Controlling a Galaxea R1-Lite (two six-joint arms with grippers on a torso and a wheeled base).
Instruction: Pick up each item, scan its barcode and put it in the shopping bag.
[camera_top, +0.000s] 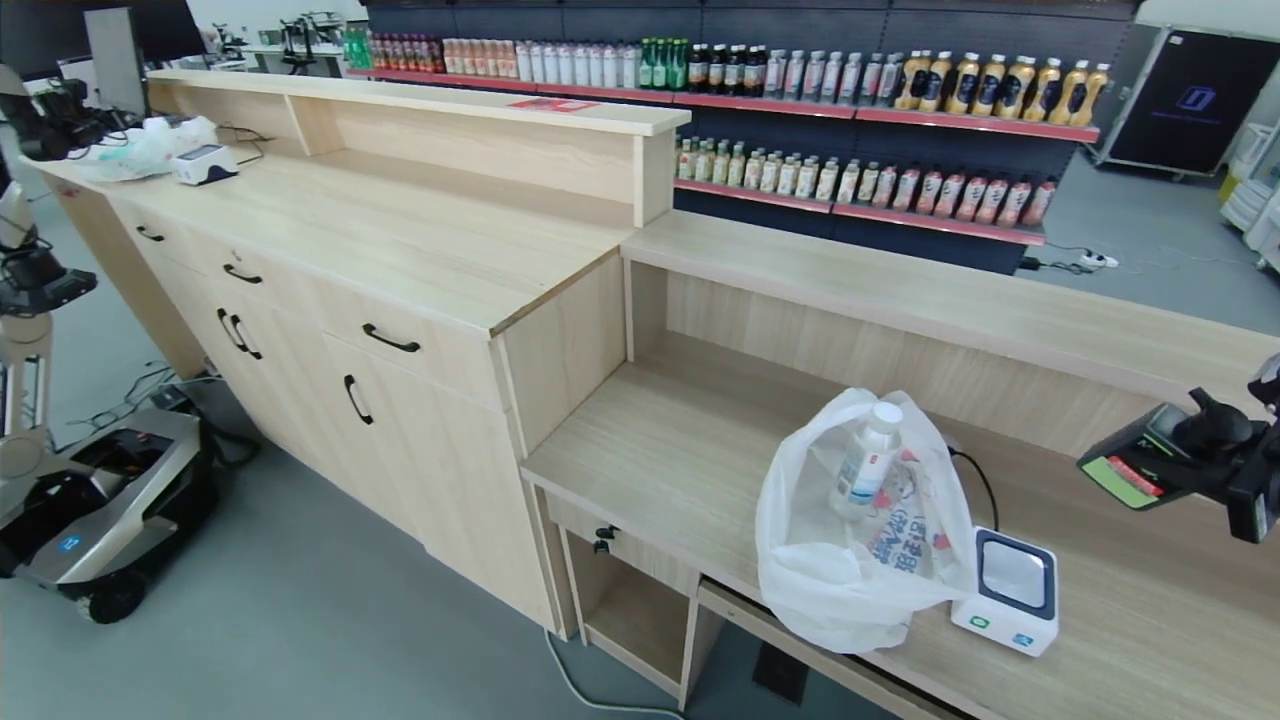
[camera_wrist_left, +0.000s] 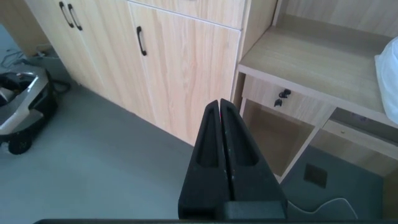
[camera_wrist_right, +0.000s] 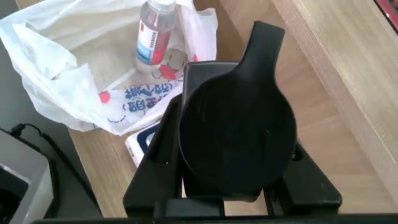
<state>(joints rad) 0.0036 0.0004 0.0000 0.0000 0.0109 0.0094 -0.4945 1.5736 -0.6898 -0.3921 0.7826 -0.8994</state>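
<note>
Black item (camera_top: 1128, 478), green-and-red label on one face: gripped in the jaws of the right gripper (camera_top: 1215, 450), held above the bench (camera_top: 680, 450), off its surface.
Shopping bag (camera_top: 830, 570), white plastic: on the bench, mouth open, clear bottle (camera_top: 868, 452) leaning inside.
Barcode scanner (camera_top: 1008, 590), white: touching the bag.
Left gripper (camera_wrist_left: 220, 102): jaws closed, empty, above the floor (camera_wrist_left: 112, 155).
</note>
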